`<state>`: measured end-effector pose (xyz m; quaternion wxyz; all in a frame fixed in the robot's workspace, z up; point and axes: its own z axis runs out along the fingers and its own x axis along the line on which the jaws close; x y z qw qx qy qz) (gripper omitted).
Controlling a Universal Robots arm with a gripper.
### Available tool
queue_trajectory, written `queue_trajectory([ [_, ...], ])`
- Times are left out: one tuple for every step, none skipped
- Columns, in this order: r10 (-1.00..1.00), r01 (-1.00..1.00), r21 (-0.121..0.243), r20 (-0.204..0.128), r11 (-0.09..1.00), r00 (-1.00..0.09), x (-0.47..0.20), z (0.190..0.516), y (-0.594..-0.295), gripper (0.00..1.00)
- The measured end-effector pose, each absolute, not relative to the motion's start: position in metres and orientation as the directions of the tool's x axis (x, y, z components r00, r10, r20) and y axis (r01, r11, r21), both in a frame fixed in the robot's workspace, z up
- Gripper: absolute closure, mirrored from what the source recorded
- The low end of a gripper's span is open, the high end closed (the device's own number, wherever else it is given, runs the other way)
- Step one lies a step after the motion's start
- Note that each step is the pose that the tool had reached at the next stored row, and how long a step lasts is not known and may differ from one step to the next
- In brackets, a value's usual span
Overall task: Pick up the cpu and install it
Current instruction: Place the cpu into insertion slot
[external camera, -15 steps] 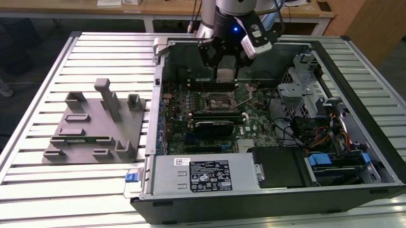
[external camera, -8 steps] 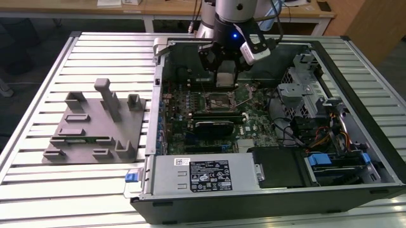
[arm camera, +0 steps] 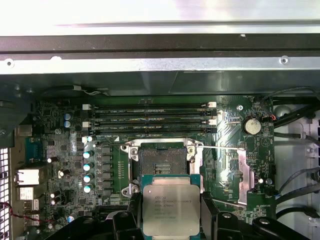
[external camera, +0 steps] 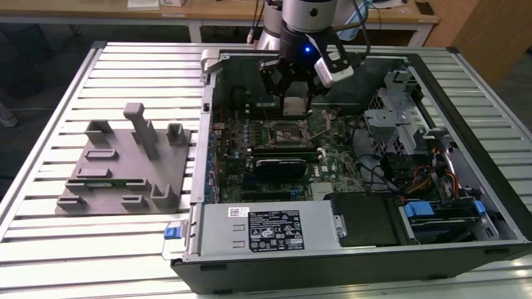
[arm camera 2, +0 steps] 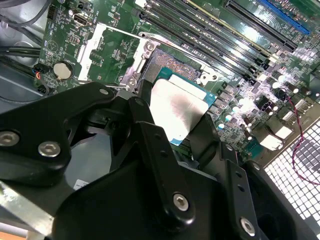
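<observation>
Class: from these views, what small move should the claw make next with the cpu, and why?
Probably nudge the claw until the cpu is centred over the open socket, without lowering yet: in the first wrist view the gripped cpu overlaps just one edge of the socket.

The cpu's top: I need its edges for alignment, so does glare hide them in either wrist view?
Second wrist view: the cpu glares near-white on top, edges clear against the dark fingers of the hand; first wrist view: cpu evenly lit, no glare, edges and print visible.
</observation>
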<state>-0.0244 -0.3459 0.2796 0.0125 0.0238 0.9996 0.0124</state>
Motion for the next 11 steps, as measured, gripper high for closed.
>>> queue_trajectory([
  [0.048,0.047,0.025,-0.024,0.999,-0.999,-0.0244,0.2795,-0.3459,0.45],
  [0.048,0.047,0.025,-0.024,0.999,-0.999,-0.0244,0.2795,-0.3459,0.45],
  [0.048,0.047,0.025,-0.024,0.999,-0.999,-0.0244,0.2794,-0.3459,0.45],
  [0.048,0.047,0.025,-0.024,0.999,-0.999,-0.0244,0.2794,-0.3459,0.45],
  [0.048,0.047,0.025,-0.024,0.999,-0.999,-0.0244,0.2794,-0.3459,0.45],
  [0.048,0.047,0.025,-0.024,0.999,-0.999,-0.0244,0.2793,-0.3459,0.45],
  [0.048,0.047,0.025,-0.024,0.999,-0.999,-0.0244,0.2793,-0.3459,0.45],
  [0.05,0.05,0.026,-0.024,0.998,-0.998,-0.0244,0.2793,-0.3459,0.45],
  [0.059,0.058,0.026,-0.024,0.998,-0.998,-0.0244,0.2793,-0.3459,0.45],
  [0.071,0.071,0.025,-0.024,0.997,-0.997,-0.0244,0.2792,-0.3459,0.45],
  [0.087,0.087,0.026,-0.024,0.996,-0.996,-0.0244,0.2792,-0.3459,0.45],
])
